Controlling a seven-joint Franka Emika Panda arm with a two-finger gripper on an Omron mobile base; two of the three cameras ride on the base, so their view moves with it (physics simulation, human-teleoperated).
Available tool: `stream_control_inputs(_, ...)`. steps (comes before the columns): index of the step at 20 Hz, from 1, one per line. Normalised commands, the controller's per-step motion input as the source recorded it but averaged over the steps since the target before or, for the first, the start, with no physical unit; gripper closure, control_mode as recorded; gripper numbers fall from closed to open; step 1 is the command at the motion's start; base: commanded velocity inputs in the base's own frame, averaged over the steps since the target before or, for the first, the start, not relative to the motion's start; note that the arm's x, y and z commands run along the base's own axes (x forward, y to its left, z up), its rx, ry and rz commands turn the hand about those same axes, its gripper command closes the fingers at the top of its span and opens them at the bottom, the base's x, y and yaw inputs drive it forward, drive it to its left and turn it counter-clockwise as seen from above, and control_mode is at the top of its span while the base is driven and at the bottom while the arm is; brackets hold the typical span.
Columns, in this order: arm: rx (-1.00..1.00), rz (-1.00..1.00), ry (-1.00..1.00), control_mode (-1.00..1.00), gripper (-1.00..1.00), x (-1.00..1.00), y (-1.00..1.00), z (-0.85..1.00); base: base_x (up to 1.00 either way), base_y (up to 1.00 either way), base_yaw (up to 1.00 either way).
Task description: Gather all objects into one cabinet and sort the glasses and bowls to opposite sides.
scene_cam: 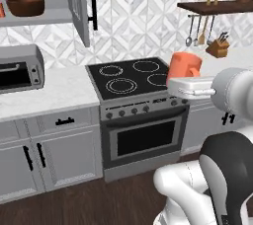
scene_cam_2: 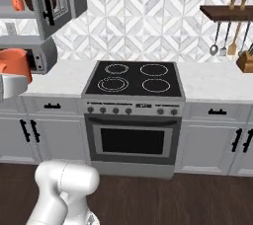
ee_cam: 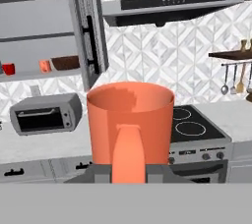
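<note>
Gripping an orange cup [ee_cam: 130, 125], the claw [ee_cam: 129, 166] hangs well short of the cabinet door's [ee_cam: 88, 31] edge.

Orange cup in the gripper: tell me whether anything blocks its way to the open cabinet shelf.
Nothing visible does. The gripper holds the orange cup over open air; the cabinet door is swung open, and the shelf already carries the red cup, another orange cup and the brown bowl.

Patterned tile wall [scene_cam_2: 148, 17], dark wood floor [scene_cam_2: 148, 199]
</note>
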Motion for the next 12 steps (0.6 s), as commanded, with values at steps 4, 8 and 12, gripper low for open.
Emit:
stream_control_inputs(4, 0.00, 0.00, 0.00, 1.00, 1.00, 0.00, 0.00, 0.00, -0.16, 0.98, 0.33)
stream_control_inputs(8, 0.00, 0.00, 0.00, 1.00, 1.00, 0.00, 0.00, 0.00, 0.07, 0.53, 0.39)
stream_control_inputs(12, 0.00, 0.00, 0.00, 1.00, 1.00, 0.00, 0.00, 0.00, 0.52, 0.04, 0.31)
